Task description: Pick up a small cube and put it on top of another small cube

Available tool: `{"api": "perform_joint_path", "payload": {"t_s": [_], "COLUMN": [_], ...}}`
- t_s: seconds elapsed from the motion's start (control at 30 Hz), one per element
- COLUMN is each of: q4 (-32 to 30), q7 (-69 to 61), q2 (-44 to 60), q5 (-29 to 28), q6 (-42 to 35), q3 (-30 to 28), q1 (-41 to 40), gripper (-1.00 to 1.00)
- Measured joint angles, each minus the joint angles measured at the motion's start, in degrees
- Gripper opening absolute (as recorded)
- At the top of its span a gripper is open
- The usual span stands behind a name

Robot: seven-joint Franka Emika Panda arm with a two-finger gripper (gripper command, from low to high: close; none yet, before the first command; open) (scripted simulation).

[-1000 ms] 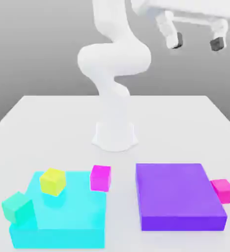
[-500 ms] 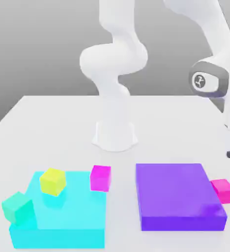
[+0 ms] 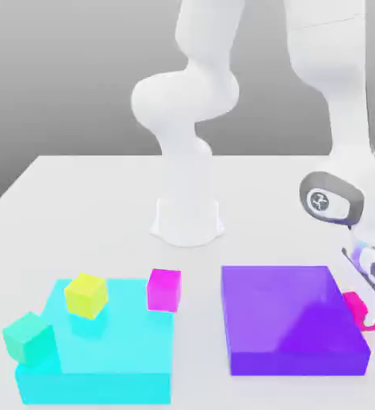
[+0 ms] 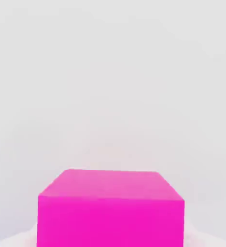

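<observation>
1. Where the purple block (image 3: 291, 319) ends on the exterior view's right, low over the white table (image 3: 86, 208): gripper (image 3: 365, 308), clenched on the pink cube (image 3: 352, 304).
2. Close up from the hand view: same pink cube (image 4: 111, 207), white table (image 4: 110, 72) beyond.
3. On the cyan block (image 3: 110, 344), at its far corner: second pink cube (image 3: 164, 289).
4. On that cyan block: yellow cube (image 3: 86, 295).
5. At its near corner on the exterior view's left: green cube (image 3: 29, 339).
</observation>
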Motion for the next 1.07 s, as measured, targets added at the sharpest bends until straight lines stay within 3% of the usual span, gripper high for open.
{"api": "perform_joint_path", "payload": {"t_s": [0.13,0.37,0.7,0.93,0.97,1.07], "q4": [-1.58,-4.21,-8.38,-10.87,-11.1,-11.1], "q7": [-2.95,-15.97,-34.02,-39.73,-40.04,-40.04], "q2": [-7.91,-20.27,-34.79,-26.66,-25.55,-25.55], "q5": [2.91,1.58,-2.94,0.74,1.11,1.11], "q6": [-6.18,-14.72,-25.16,-15.17,-13.83,-13.83], "q3": [1.23,-9.03,-26.69,-31.18,-31.33,-31.33], "q1": [-1.98,-19.55,-37.7,-38.27,-38.2,-38.2], "gripper": [-1.0,-1.0,-1.0,-1.0,1.0,1.0]}}
